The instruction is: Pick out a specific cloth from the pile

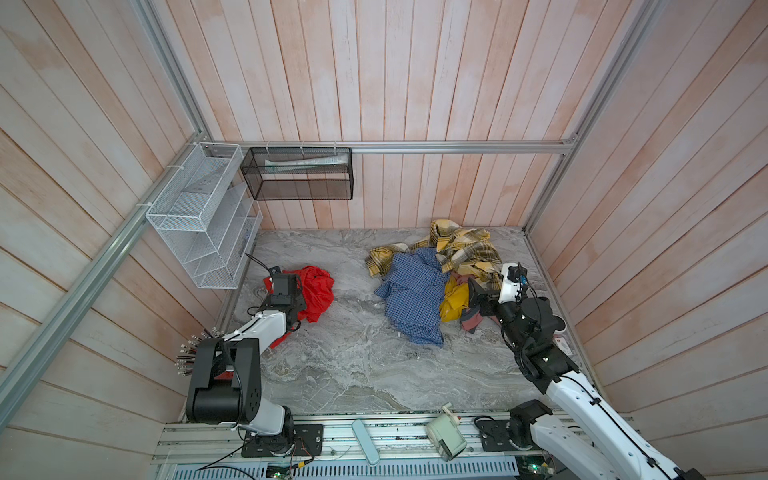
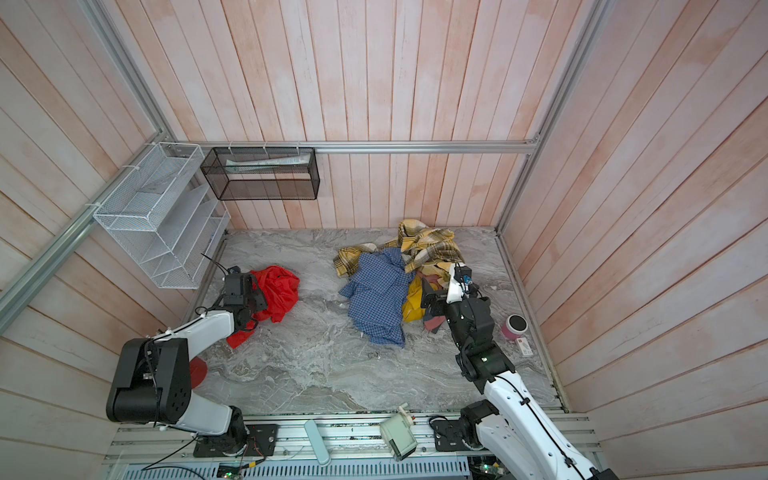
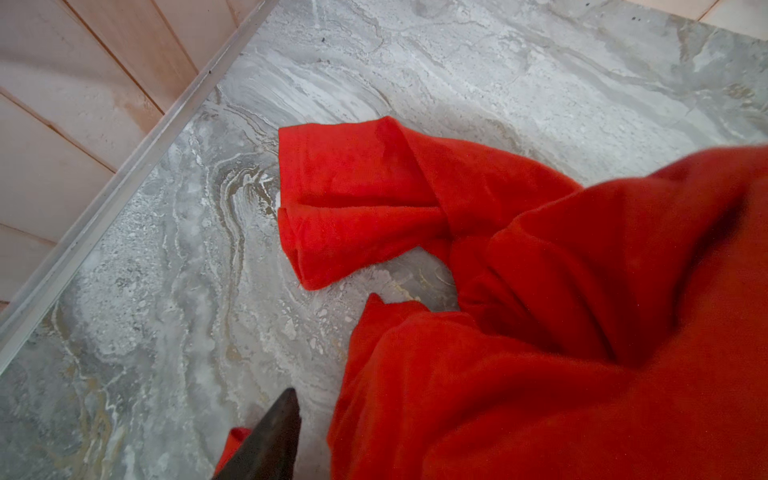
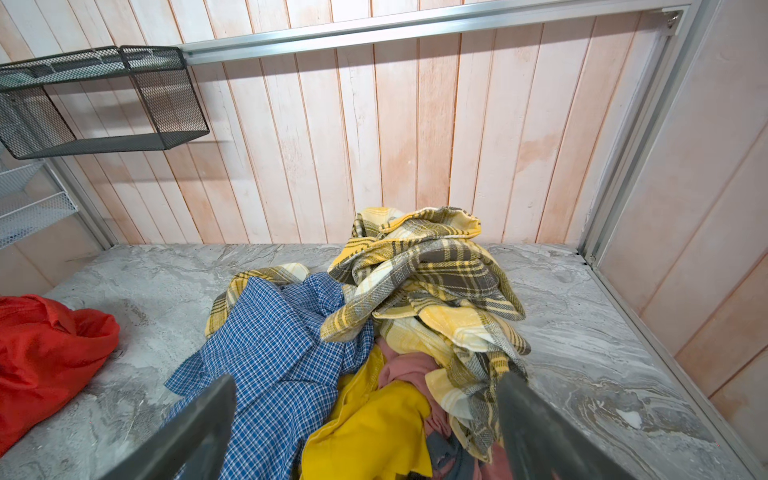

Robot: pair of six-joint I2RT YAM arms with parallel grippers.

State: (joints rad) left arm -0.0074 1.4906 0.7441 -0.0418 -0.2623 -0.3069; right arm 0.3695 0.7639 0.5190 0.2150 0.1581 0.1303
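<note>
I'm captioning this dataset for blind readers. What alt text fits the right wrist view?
The right gripper, jaws open, points at a pile of fabrics: blue checked shirt, yellow-and-grey plaid cloth, plain yellow cloth, dull pink cloth. A plain bright red cloth lies apart on the grey marble tabletop.

1. White wire rack [image 1: 195,224] on left wall, black mesh basket [image 1: 299,183] on back wall (pale sheets inside).
2. Marbled grey desk [image 1: 353,353].
3. Pink cup [image 2: 514,327] near desk's right edge, small white card [image 2: 525,347] just beside.
</note>
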